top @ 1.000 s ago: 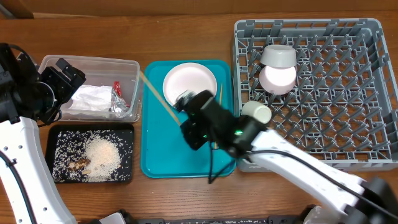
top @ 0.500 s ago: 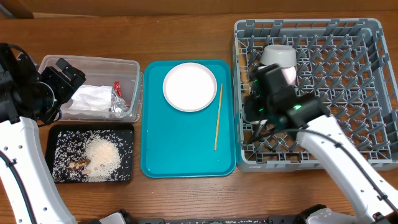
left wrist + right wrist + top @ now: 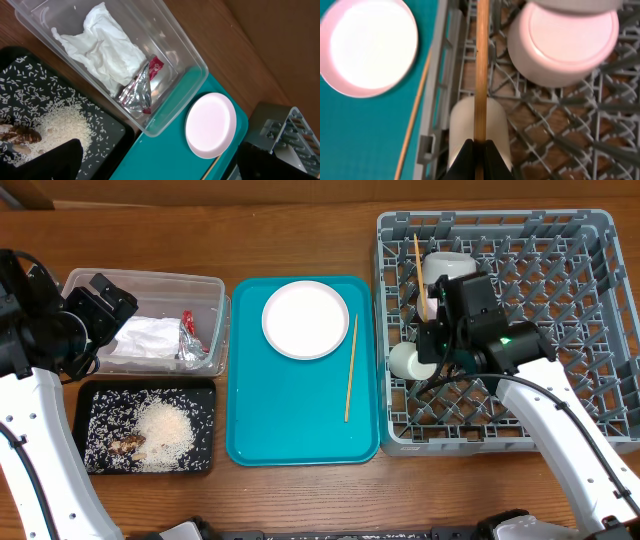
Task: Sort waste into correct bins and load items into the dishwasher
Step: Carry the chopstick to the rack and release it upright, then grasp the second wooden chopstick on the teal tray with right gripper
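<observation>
My right gripper (image 3: 432,323) is shut on a wooden chopstick (image 3: 418,260) over the grey dish rack (image 3: 560,330). In the right wrist view the chopstick (image 3: 481,65) runs up from the shut gripper (image 3: 480,147), above the white cup (image 3: 495,125) and left of the pink-white bowl (image 3: 562,45). The bowl (image 3: 447,268) and cup (image 3: 404,360) lie in the rack. The white plate (image 3: 306,319) lies on the teal tray. My left gripper (image 3: 165,170) is open and empty above the clear tub (image 3: 215,290), which holds the napkin (image 3: 145,340) and foil wrapper (image 3: 188,345). Rice (image 3: 165,430) lies in the black tray (image 3: 95,395).
A second chopstick (image 3: 349,368) lies on the teal serving tray (image 3: 290,420), right of the plate. The tray sits between the two bins and the rack. The table is brown wood (image 3: 300,230).
My right gripper has carried the chopstick from over the teal tray to the right, to above the rack's left side. The left arm has not moved.
</observation>
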{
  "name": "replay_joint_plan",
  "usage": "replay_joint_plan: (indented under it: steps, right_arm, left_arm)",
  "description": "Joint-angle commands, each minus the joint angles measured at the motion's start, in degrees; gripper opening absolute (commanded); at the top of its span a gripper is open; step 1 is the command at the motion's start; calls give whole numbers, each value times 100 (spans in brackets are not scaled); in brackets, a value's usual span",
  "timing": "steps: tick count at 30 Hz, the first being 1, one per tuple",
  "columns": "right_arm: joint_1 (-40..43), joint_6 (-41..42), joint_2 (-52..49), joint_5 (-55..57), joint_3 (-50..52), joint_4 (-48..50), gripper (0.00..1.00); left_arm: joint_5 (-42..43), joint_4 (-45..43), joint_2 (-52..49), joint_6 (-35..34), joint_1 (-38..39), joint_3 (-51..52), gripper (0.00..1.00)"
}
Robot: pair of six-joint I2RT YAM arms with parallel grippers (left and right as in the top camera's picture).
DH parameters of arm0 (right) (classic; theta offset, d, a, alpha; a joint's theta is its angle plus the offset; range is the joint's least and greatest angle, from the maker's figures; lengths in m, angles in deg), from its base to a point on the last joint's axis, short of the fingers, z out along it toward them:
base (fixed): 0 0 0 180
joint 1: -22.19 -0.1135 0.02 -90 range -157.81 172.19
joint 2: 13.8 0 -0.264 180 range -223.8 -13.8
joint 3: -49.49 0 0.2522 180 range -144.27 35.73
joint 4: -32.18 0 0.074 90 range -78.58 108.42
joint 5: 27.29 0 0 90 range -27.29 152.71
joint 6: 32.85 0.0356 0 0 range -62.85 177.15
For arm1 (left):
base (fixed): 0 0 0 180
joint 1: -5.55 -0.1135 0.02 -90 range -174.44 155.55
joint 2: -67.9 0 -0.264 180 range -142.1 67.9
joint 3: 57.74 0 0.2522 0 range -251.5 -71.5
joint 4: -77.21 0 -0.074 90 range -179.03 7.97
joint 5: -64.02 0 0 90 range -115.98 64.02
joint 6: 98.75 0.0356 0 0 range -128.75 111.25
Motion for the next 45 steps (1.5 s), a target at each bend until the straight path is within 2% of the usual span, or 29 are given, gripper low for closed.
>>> replay_joint_plan:
  steps: [1, 8, 11, 15, 18, 21, 24, 28, 35, 40, 45]
  right_arm:
    - [-22, -28, -170, -122, -42, 240, 4]
    - [-22, 155, -960, -118, -42, 1058, 5]
    - [-22, 155, -1231, -122, -42, 1419, 21]
    - [-22, 155, -1233, -120, -52, 1585, 30]
    - [-42, 153, -1128, -280, -192, 1504, 31]
    - [-144, 166, -1010, -1086, -326, 1429, 31]
    - [-417, 713, -962, -1436, -350, 1373, 30]
    - [-1027, 1475, -988, -909, -247, 1119, 30]
    - [-2535, 2422, -1209, 1167, 308, 1508, 37]
    - [-2933, 3064, -1775, 2070, 595, 1860, 39]
    - [-2887, 3215, -2415, 2225, 595, 2002, 43]
  left_arm:
    - [-17, -2, 28, -57, -2, -107, 100]
    - [-17, -2, 28, -57, -2, -107, 100]
    - [-17, -2, 28, -57, -2, -107, 100]
    - [-17, -2, 28, -57, -2, -107, 100]
    - [-17, -2, 28, -57, -2, -107, 100]
    - [-17, -2, 28, -57, -2, -107, 100]
    - [-17, -2, 28, -57, -2, -107, 100]
    - [-17, -2, 28, -57, -2, -107, 100]
    - [-17, -2, 28, -57, -2, -107, 100]
    - [-17, -2, 28, -57, -2, -107, 100]
    - [-17, -2, 28, -57, -2, -107, 100]
